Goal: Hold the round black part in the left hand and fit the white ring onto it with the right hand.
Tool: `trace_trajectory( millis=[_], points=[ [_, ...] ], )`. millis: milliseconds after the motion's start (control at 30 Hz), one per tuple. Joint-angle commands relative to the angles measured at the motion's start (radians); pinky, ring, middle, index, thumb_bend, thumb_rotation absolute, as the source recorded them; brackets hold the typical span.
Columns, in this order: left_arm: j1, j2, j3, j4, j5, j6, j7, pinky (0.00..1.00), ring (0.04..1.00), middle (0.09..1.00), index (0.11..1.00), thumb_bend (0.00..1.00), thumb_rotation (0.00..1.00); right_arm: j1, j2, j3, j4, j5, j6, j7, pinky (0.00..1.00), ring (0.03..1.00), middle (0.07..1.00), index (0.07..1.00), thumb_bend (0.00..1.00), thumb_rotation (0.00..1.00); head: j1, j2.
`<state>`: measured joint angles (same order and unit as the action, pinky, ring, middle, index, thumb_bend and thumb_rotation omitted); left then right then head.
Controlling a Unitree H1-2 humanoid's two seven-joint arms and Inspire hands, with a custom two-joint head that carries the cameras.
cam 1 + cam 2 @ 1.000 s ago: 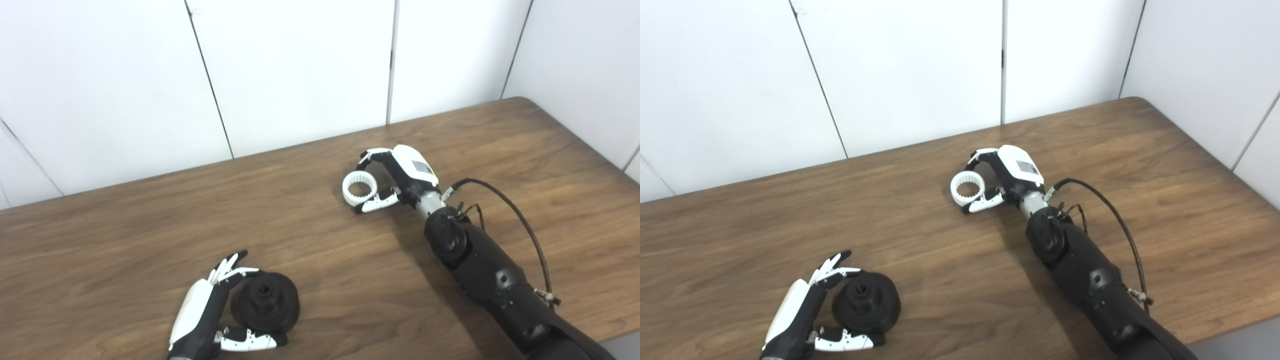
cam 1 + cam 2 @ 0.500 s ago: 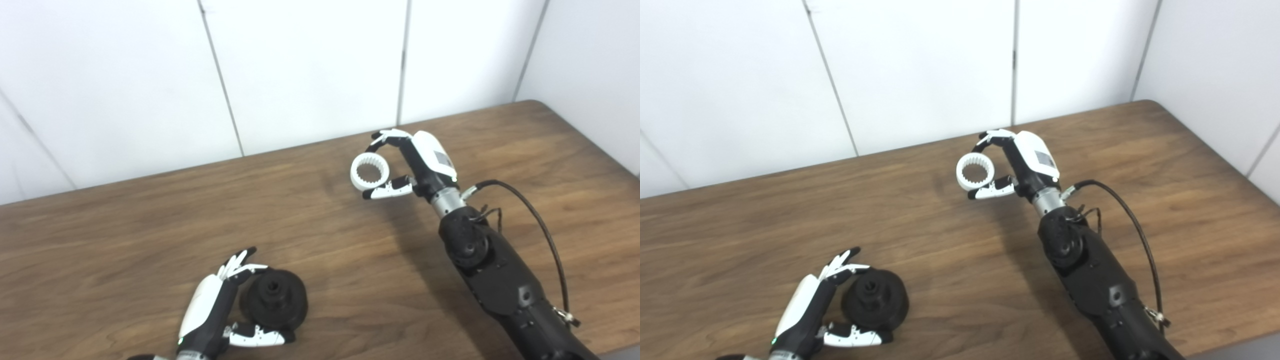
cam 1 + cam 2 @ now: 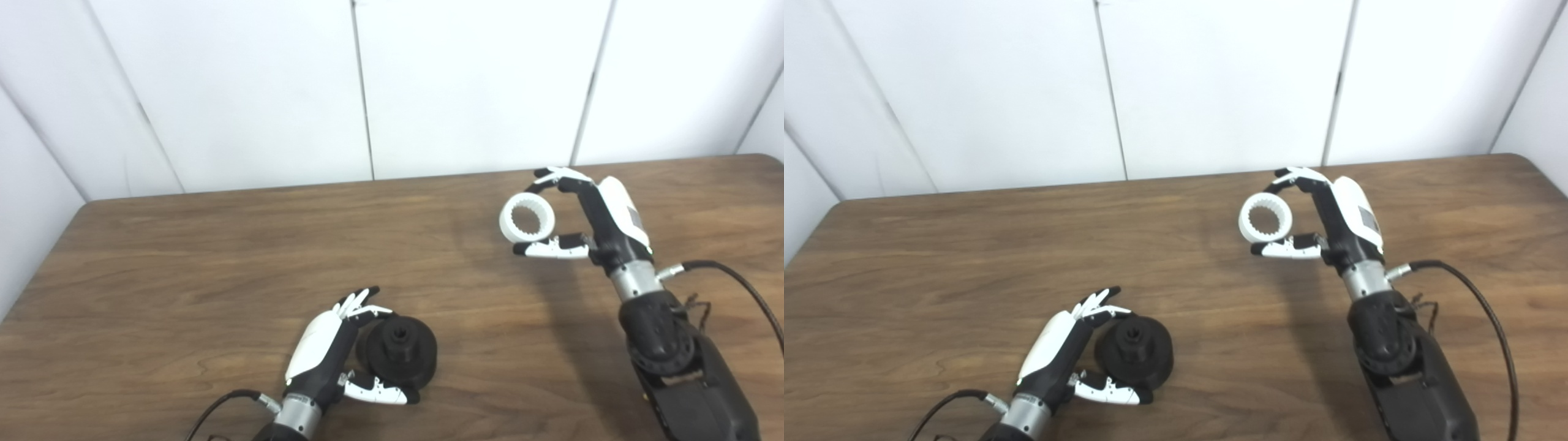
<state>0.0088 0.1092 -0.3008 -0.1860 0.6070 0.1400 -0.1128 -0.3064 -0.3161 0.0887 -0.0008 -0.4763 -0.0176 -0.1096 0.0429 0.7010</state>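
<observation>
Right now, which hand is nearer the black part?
Left. The left hand cups the black part on the table; the right hand is far off to the right, holding the white ring up.

There is one white ring point(image 3: 527, 216), one round black part point(image 3: 397, 355), two hands, left point(image 3: 331, 355) and right point(image 3: 597, 214), and one table point(image 3: 184, 257).

We see the black part point(image 3: 398, 351), round with a raised hub and centre hole, resting on the table at about six o'clock. The white ring point(image 3: 527, 217), toothed inside, is held roughly flat off the table at about two o'clock, well apart from it.
</observation>
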Motion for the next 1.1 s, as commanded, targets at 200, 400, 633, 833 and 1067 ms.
trace_trajectory(
  millis=[200,400,633,833,1067],
  points=[
    [-0.019,-0.005,-0.011,0.018,0.002,0.002,-0.002,1.0,1.0,0.979,0.602,0.91,0.21,0.004,0.024,0.0,-0.178,0.029,-0.014,0.048,0.81,0.87,0.795,0.482,0.52,0.14,0.005,0.004],
    [-0.021,-0.004,-0.012,0.018,0.008,0.009,-0.005,1.0,1.0,0.981,0.605,0.9,0.22,0.038,0.056,0.015,-0.281,0.02,0.008,0.09,0.79,0.869,0.785,0.482,0.52,0.14,0.007,0.005],
    [-0.021,-0.005,-0.014,0.013,0.011,0.014,-0.006,1.0,1.0,0.978,0.606,0.91,0.22,0.077,0.096,0.034,-0.362,0.01,0.036,0.136,0.8,0.879,0.787,0.482,0.52,0.14,0.006,0.008],
    [-0.023,-0.008,-0.018,0.015,0.015,0.009,-0.002,1.0,1.0,0.977,0.604,0.91,0.22,0.112,0.127,0.064,-0.398,0.002,0.046,0.172,0.79,0.875,0.79,0.482,0.52,0.14,0.014,0.015],
    [-0.024,-0.013,-0.02,0.014,0.014,0.012,-0.001,1.0,1.0,0.978,0.606,0.9,0.22,0.153,0.162,0.106,-0.406,-0.011,0.04,0.201,0.78,0.87,0.795,0.482,0.52,0.14,0.026,0.019]
  ],
)
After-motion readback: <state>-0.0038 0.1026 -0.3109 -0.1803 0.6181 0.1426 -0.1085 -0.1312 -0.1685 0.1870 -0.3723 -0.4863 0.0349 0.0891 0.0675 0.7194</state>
